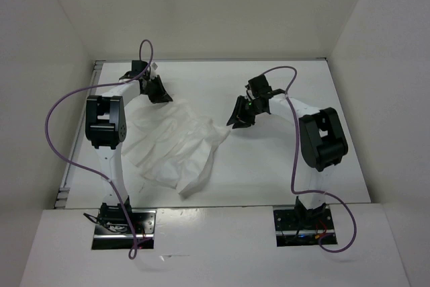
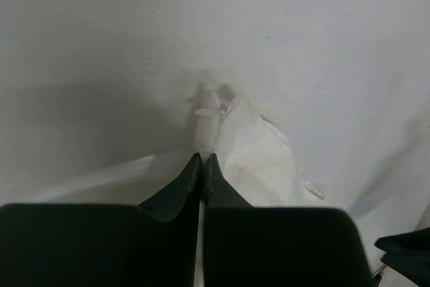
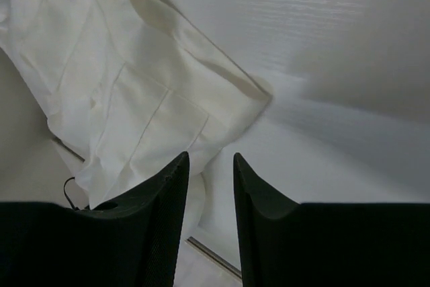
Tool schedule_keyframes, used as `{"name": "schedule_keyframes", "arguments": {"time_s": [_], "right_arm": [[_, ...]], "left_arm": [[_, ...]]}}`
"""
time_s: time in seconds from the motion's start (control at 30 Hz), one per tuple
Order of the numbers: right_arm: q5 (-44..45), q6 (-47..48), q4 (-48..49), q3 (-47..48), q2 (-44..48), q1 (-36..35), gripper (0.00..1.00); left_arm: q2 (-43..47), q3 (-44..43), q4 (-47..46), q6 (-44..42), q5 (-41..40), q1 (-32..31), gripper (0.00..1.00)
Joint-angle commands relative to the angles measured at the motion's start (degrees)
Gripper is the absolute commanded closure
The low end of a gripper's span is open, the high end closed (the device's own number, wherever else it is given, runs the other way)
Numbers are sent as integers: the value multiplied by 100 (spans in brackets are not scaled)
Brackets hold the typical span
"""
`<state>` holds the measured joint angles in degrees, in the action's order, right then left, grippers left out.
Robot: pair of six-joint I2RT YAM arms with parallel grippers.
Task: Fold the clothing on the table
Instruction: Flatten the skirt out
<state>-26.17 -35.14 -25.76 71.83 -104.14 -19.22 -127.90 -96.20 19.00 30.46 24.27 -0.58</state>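
Top external: I see clothing (image 1: 171, 142) rumpled on worktop (image 1: 282, 166), left of centre | left jaws: closed, pinching its far corner, toward the worktop's far-left corner | right jaws: half open just above its right edge, gripping nothing

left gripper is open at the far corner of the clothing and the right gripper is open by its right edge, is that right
Not quite. The left gripper is shut, pinching the far corner of the clothing, as the left wrist view shows. The right gripper is open by its right edge, as you say.
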Motion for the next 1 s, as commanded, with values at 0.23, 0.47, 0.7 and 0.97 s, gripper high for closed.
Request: {"name": "schedule_keyframes", "arguments": {"time_s": [0.23, 0.47, 0.7, 0.97], "right_arm": [[244, -442, 1, 841, -1371, -336, 63], [-126, -556, 150, 894, -1996, -530, 75], [2184, -213, -860, 815, -1154, 30, 100], [3778, 67, -1414, 1420, -581, 252, 97]], "left_arm": [[344, 49, -81, 66, 16, 111, 100], [397, 155, -81, 66, 16, 111, 100], [1072, 1040, -177, 311, -168, 295, 100], [2216, 2237, -239, 759, -511, -64, 100]]}}
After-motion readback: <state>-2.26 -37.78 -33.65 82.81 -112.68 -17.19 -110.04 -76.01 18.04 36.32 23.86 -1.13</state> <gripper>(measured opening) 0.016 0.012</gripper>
